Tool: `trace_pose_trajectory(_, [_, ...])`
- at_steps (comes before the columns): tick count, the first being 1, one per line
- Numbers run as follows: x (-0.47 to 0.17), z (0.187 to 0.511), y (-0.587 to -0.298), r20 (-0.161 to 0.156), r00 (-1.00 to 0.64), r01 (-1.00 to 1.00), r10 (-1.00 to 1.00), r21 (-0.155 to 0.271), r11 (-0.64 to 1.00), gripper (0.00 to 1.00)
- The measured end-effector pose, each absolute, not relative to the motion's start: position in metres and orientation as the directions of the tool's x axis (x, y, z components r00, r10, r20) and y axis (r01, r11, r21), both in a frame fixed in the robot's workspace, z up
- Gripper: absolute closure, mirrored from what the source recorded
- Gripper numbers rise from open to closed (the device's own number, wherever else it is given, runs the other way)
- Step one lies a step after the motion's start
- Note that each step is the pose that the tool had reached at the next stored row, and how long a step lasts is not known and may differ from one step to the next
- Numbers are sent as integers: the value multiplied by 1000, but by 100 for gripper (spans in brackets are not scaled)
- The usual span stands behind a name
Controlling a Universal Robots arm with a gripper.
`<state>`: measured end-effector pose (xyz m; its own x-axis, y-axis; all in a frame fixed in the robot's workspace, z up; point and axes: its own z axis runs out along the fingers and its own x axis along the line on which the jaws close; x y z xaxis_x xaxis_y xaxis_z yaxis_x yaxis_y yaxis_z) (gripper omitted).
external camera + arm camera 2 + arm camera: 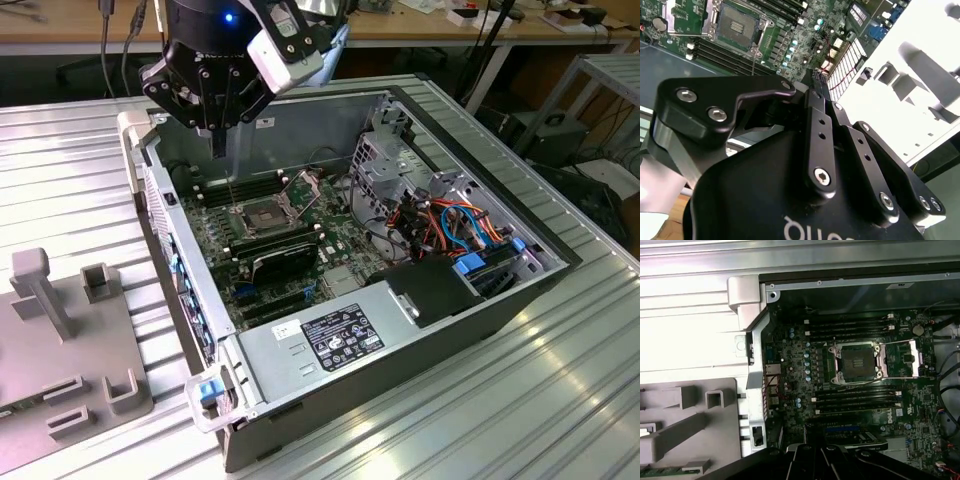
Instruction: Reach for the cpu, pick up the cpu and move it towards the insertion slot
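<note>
One black two-fingered gripper [217, 140] hangs over the single open grey metal computer case [330, 120], toward the exterior view's left. Its two fingers are drawn together at the tips; whether the thin tan-gold square cpu sits between them cannot be told. Below and apart from the tips lies the one square silver-framed insertion slot [262, 215], its dark centre bare, with two banks of long black memory slots [855, 401] - one on each side. One grey plastic fixture block [60, 360] stands beside the case
</note>
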<state>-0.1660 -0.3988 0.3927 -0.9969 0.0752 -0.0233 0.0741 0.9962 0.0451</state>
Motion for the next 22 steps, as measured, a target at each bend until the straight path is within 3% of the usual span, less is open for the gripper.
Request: trace_pose_trajectory(22, [-182,393,-399,-23,-997,74,75,45,996,89])
